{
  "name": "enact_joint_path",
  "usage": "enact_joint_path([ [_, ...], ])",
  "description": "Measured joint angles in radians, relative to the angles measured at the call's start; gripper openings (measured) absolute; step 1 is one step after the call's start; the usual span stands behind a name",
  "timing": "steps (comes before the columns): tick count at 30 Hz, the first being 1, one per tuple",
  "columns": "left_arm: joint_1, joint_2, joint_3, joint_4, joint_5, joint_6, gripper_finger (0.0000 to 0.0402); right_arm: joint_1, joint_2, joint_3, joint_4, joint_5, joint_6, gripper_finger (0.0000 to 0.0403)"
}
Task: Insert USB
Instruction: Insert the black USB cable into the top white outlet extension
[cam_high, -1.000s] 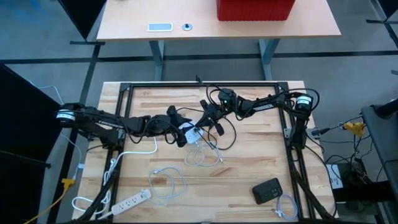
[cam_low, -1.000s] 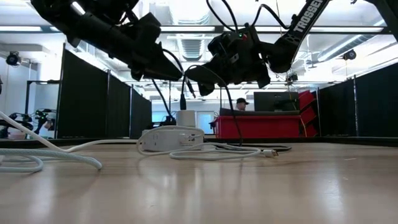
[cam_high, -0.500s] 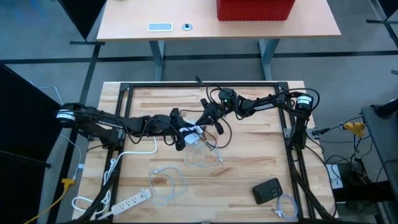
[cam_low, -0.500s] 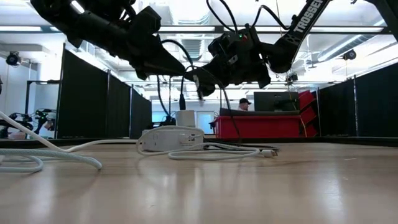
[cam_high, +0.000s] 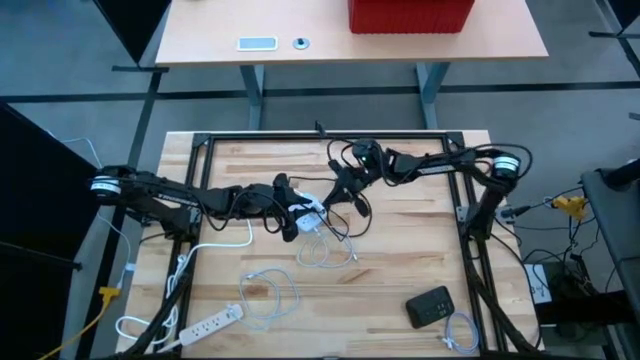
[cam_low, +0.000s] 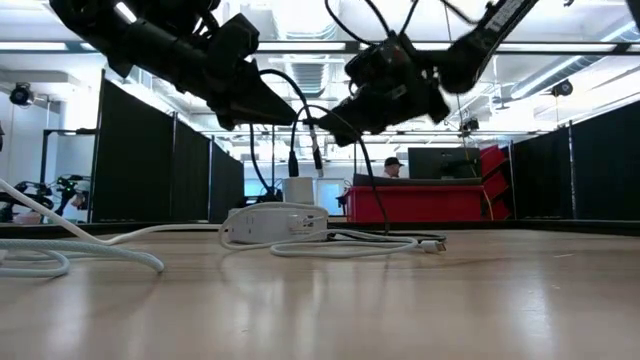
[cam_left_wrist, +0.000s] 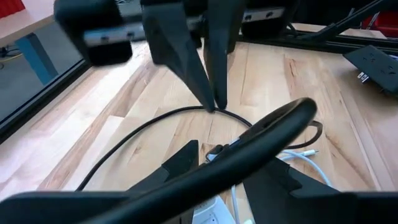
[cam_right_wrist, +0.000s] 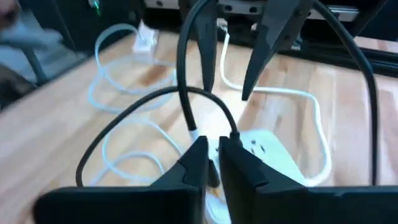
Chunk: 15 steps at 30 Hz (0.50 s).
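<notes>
Both robot arms meet over the middle of the wooden table (cam_high: 400, 260). A white charger block (cam_high: 308, 215) lies there with white cord looped beside it.

The right hand (cam_high: 334, 198) hangs just above the block. Its two fingers are almost closed and pinch a black cable (cam_low: 313, 150), with the plug end pointing down at the block but not in it.

The left hand (cam_high: 291, 213) is right beside the block on the other side. Its fingers are spread apart, and I cannot tell if they touch the block.

Nearer the front of the table lie a white power strip (cam_high: 212, 322), a coil of pale cable (cam_high: 268, 292) and a small black box (cam_high: 430, 306). Far behind the table, a person (cam_low: 393, 166) in a cap stands by a red box (cam_low: 420, 203).
</notes>
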Motion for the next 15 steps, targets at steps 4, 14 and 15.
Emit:
enact_joint_path([
  [4,0.001,0.0,0.0,-0.001,-0.001,0.0,0.0105,0.044,-0.041,0.006,-0.081,0.117,-0.053,0.0071],
  [14,0.001,-0.004,0.0,-0.002,-0.001,0.0,0.0106,0.145,-0.049,0.004,-0.161,0.428,0.008,0.0159],
  [15,0.001,-0.005,0.0,-0.002,-0.001,0.0,0.0107,0.157,-0.052,0.004,-0.158,0.453,0.015,0.0159],
])
